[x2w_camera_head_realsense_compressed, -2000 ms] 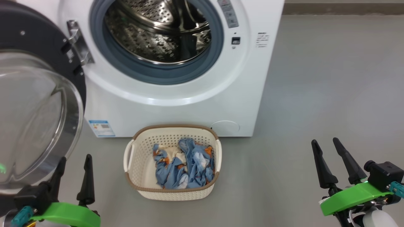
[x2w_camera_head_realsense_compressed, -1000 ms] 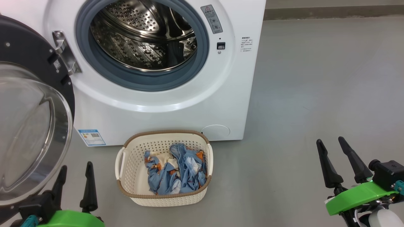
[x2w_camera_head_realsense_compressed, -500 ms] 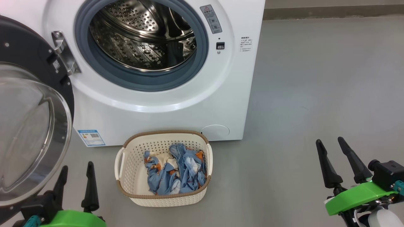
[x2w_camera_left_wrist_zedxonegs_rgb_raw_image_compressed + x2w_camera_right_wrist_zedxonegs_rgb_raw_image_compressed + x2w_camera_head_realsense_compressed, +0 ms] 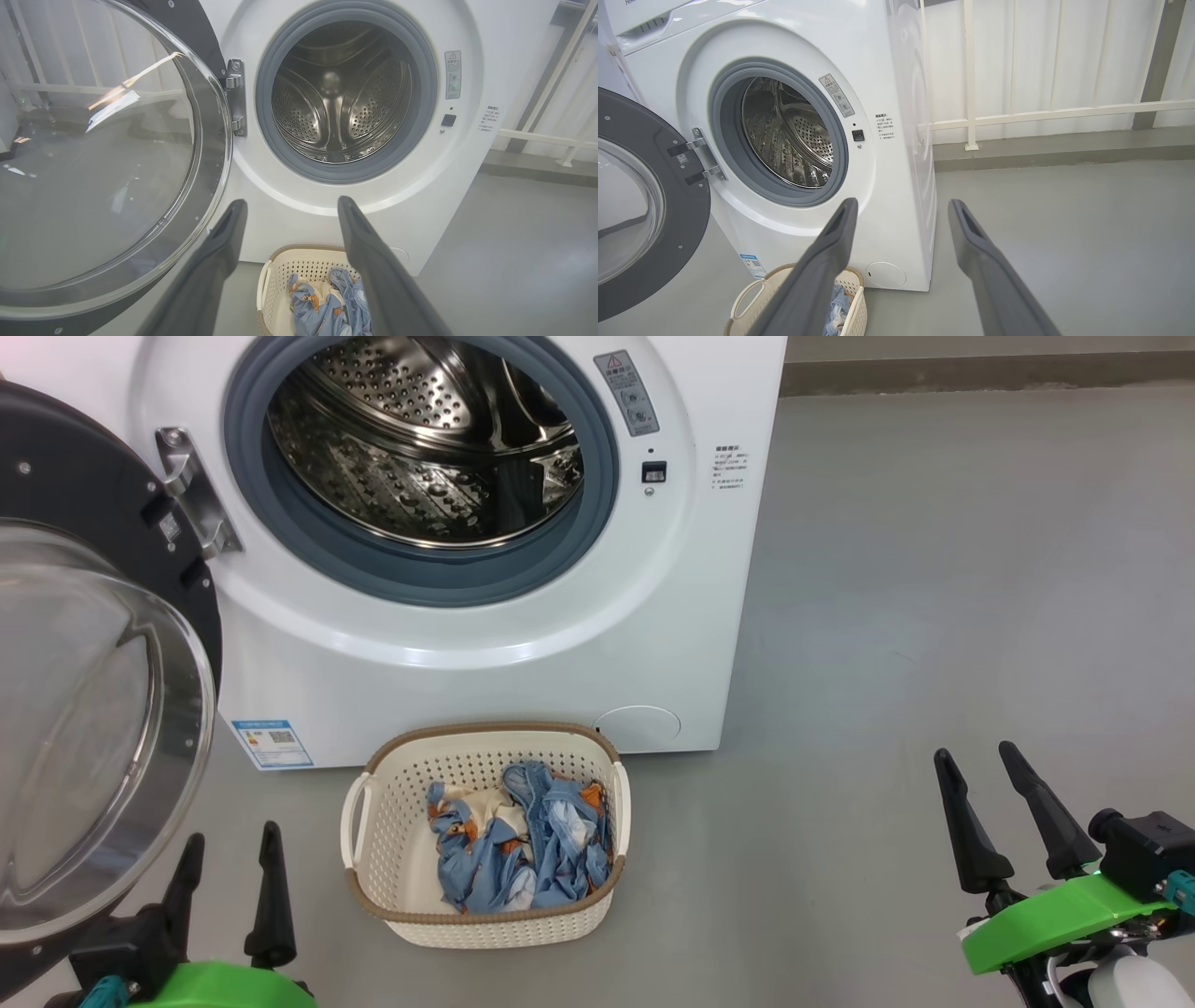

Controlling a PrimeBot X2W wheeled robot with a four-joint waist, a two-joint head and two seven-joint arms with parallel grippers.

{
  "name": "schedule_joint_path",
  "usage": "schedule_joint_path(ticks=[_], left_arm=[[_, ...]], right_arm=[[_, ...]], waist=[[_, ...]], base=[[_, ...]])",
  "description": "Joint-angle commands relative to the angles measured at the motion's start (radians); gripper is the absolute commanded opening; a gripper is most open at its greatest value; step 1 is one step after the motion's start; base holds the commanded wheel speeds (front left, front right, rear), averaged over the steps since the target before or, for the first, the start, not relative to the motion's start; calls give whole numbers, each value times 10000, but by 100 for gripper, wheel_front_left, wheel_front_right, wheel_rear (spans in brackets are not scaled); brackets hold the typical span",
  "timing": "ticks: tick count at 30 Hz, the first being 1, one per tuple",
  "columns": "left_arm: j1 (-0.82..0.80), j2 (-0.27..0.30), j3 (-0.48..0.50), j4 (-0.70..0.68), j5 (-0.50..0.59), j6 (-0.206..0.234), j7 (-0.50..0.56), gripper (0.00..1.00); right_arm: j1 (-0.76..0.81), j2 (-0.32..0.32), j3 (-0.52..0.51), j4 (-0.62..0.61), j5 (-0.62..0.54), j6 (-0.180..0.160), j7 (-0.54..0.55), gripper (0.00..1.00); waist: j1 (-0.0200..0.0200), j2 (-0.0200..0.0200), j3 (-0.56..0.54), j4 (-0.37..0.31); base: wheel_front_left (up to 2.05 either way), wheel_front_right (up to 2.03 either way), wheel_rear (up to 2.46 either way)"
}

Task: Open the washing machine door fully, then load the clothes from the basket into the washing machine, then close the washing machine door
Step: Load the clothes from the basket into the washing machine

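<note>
Head view shows the clothes (image 4: 518, 849) heaped in the basket (image 4: 485, 930) on the floor (image 4: 887, 569) before the washing machine (image 4: 467, 663), ahead and right of the nearer left gripper (image 4: 232, 835), jaws apart, while the right gripper (image 4: 974, 753), likewise spread, sits well apart.

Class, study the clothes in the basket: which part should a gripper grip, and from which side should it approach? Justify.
Grip the bunched blue ridge at the middle of the clothes, coming straight down from above. The basket walls them in on every side and is open only on top, and the crumpled folds stand up, likely giving fingers something to pinch.
</note>
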Motion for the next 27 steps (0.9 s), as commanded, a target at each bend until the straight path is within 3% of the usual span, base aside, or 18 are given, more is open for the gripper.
schedule_joint_path(ticks=[1, 10, 27], left_arm=[[-337, 147, 420, -193, 87, -69, -64, 100], [-350, 115, 500, -261, 172, -124, -64, 100], [-362, 82, 628, -300, 247, -131, -64, 100]], right_arm=[[-25, -78, 222, -222, 19, 85, -118, 100], [-24, -27, 184, -224, 1, 85, -118, 100], [36, 49, 98, -265, -23, 85, -118, 100]], waist=[[0, 0, 0, -1], [0, 0, 27, -9], [0, 0, 98, 21]], base=[[0, 0, 0], [49, -45, -4], [147, -147, 0]])
